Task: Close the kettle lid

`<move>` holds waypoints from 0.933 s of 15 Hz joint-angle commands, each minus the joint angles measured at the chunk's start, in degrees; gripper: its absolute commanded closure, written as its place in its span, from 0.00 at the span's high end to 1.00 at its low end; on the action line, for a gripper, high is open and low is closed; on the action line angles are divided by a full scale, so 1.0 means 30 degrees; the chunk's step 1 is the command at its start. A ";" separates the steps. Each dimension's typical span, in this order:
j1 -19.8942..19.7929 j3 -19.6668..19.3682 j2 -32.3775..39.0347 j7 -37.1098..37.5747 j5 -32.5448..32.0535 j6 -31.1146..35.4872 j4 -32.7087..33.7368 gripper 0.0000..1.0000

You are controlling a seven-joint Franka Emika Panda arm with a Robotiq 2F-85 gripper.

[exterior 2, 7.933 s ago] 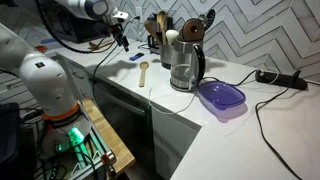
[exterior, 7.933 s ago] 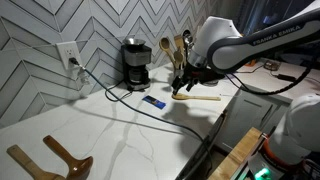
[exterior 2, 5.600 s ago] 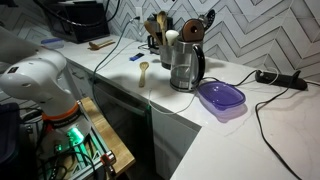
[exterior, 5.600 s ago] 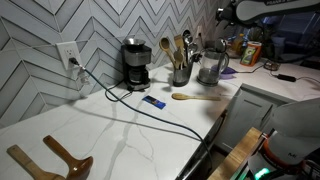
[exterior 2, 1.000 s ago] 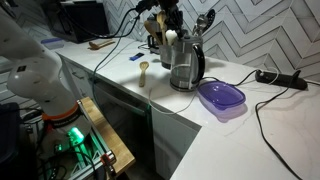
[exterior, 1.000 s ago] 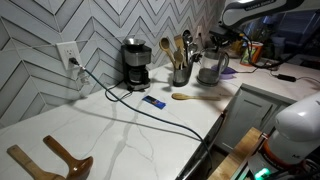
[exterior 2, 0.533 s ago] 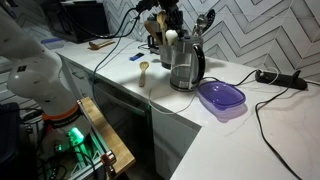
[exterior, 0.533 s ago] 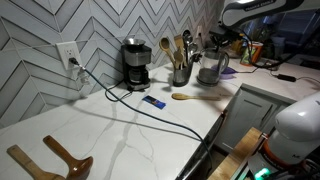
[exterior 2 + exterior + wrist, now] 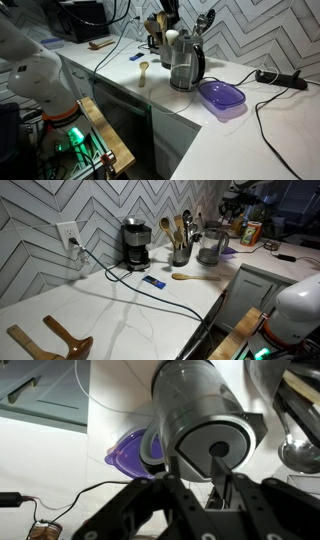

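Note:
The glass kettle [image 9: 183, 66] [image 9: 210, 246] stands on the white counter in both exterior views. In the wrist view I look down on the kettle [image 9: 195, 395], and its round dark lid [image 9: 215, 450] appears to lie flat on the rim. My gripper [image 9: 200, 488] hangs above the lid, and its two dark fingers [image 9: 176, 495] stand apart with nothing between them. In an exterior view the gripper [image 9: 167, 9] sits at the top edge, above and clear of the kettle.
A purple bowl [image 9: 221, 98] sits beside the kettle near the counter's front edge. Behind it stands a crock of wooden spoons [image 9: 180, 248] and a black coffee maker [image 9: 134, 242]. A wooden spoon [image 9: 195, 277] and cables lie on the counter.
The gripper has risen from the kettle's top toward the upper edge of both exterior views, and its fingers are closer together than at first. The kettle has stayed in place.

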 commanded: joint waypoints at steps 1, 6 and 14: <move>0.0690 -0.0956 -0.1289 -0.4241 0.1316 -0.3482 0.0681 0.71; 0.0924 -0.1437 -0.2947 -0.9718 0.1920 -0.6372 0.0809 1.00; 0.1563 -0.1880 -0.4127 -1.5063 0.1374 -0.7651 0.0821 1.00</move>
